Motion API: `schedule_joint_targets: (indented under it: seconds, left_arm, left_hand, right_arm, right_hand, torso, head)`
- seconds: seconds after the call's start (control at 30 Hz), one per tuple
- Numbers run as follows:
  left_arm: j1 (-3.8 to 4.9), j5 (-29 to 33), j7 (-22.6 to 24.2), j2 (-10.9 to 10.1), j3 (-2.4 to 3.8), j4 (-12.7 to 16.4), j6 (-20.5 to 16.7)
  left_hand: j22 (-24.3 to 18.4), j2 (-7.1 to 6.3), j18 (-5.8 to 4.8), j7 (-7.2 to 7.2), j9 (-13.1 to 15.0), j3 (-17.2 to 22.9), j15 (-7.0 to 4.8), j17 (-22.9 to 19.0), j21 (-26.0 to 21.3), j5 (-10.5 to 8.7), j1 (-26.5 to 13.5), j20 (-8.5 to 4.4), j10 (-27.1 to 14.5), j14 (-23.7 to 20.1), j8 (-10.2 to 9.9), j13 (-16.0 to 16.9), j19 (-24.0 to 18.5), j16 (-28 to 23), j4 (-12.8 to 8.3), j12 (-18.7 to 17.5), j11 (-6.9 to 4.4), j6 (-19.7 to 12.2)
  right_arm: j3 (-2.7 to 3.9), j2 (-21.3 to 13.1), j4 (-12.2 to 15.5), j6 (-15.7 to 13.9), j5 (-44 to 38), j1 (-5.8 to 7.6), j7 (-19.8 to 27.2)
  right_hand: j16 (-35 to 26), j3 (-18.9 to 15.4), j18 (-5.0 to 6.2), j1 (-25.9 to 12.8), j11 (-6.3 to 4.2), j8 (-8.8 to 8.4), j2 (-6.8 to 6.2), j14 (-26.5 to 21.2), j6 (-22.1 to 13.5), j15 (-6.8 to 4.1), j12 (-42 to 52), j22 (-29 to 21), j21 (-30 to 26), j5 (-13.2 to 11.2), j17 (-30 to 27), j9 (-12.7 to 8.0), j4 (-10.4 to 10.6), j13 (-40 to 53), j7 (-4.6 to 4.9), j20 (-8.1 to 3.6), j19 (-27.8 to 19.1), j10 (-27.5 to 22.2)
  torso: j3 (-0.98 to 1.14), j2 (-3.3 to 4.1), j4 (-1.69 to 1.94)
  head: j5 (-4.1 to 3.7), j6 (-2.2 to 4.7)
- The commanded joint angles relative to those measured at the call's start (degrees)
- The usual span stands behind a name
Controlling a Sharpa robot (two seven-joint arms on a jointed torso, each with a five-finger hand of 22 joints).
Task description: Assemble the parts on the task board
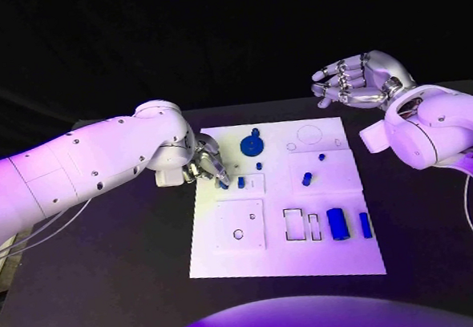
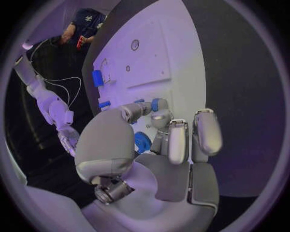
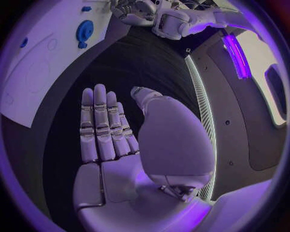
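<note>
Nearest the head camera, near edge of the task board [image 1: 284, 271], bare white; just beyond, a row of outlined slots with a large blue cylinder [image 1: 337, 223] and a slimmer blue bar [image 1: 365, 224] lying beside them, presumably staged for later insertion. Mid-board: a small blue peg [image 1: 306, 178] and a smaller blue stud [image 1: 320, 156], apart from each other. Far end: blue disc [image 1: 252, 144] resting flat near an engraved circle.

Left hand [image 1: 204, 166] lowered over the board's left edge, fingers curled downward; in the left wrist view, fingertips [image 2: 158, 105] closed around a small blue part [image 2: 158, 104], seemingly pinched, close above the board, probably to steer it into a nearby recess. Another blue piece [image 2: 142, 142] visible below the palm; held or merely lying beneath, cannot tell.

Right hand [image 1: 357, 80] raised well off the board's far right corner, holding nothing, fingers apart and loosely bent; likely parked clear of the working area.
</note>
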Motion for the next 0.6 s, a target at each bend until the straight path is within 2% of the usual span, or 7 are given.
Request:
schedule_joint_targets:
  seconds: [0.03,0.2,0.33,0.6]
  left_arm:
    - [-0.22,-0.13,-0.12,0.22,-0.18,0.14,1.04]
    - [-0.23,-0.15,-0.18,0.25,-0.18,0.15,0.64]
    - [-0.23,-0.09,-0.24,0.27,-0.19,0.12,0.15]
    - [-0.23,-0.04,-0.34,0.31,-0.19,0.0,-0.48]
  left_hand:
    - [0.09,0.69,-1.05,-1.37,-0.04,7.48,-0.38,6.83,0.22,0.3,-0.09,-0.03,0.56,4.08,0.2,0.25,0.24,0.09,-7.92,0.46,-0.08,1.68]
    - [0.04,0.36,-1.06,-1.52,-0.22,5.68,-0.44,6.8,0.16,-0.1,-1.16,-0.11,0.79,4.08,0.05,0.44,0.18,0.07,-7.42,0.41,-0.15,1.94]
    - [0.02,-0.28,-1.05,-1.84,-0.48,2.58,-0.6,6.8,0.08,-0.6,-2.51,-0.23,0.76,4.08,-0.24,0.33,0.15,0.06,-6.33,0.14,-0.34,2.09]
    - [0.02,-0.49,-1.05,-2.05,-0.88,-0.71,-0.76,6.83,0.01,-0.97,-3.54,-0.42,0.7,4.08,-0.62,0.43,0.17,0.06,-4.68,-0.01,-0.51,2.52]
  right_arm:
    - [0.01,0.0,0.11,0.74,-0.19,-0.03,0.35]
    - [0.01,-0.01,0.12,0.74,-0.19,-0.03,0.37]
    - [0.01,0.0,0.13,0.75,-0.19,-0.03,0.38]
    - [0.01,-0.02,0.14,0.77,-0.19,-0.03,0.43]
  right_hand:
    - [-0.2,-0.15,0.27,-0.48,0.01,-0.33,-0.09,0.24,0.15,-0.06,-0.31,-0.07,-0.16,-0.16,0.07,-0.06,-0.32,-0.07,0.07,0.32,0.25,0.54]
    - [-0.2,-0.15,0.27,-0.48,0.01,-0.33,-0.09,0.24,0.15,-0.06,-0.31,-0.07,-0.16,-0.16,0.07,-0.06,-0.32,-0.07,0.07,0.32,0.25,0.54]
    - [-0.5,-0.15,0.26,-0.51,0.01,-0.35,-0.09,0.36,0.15,-0.06,-0.32,-0.34,-0.32,-0.16,0.13,-0.14,-0.5,-0.5,0.07,0.31,0.39,0.6]
    - [-0.5,-0.15,0.26,-0.51,0.01,-0.35,-0.09,0.36,0.15,-0.06,-0.32,-0.34,-0.32,-0.16,0.13,-0.14,-0.5,-0.5,0.07,0.31,0.39,0.6]
  torso:
    - [-0.01,-0.01,0.03]
    - [0.01,-0.02,0.04]
    - [0.01,-0.04,0.02]
    - [0.04,-0.03,-0.02]
  head:
    - [-0.04,-0.08]
    - [-0.04,-0.1]
    - [-0.04,-0.1]
    - [-0.07,-0.14]
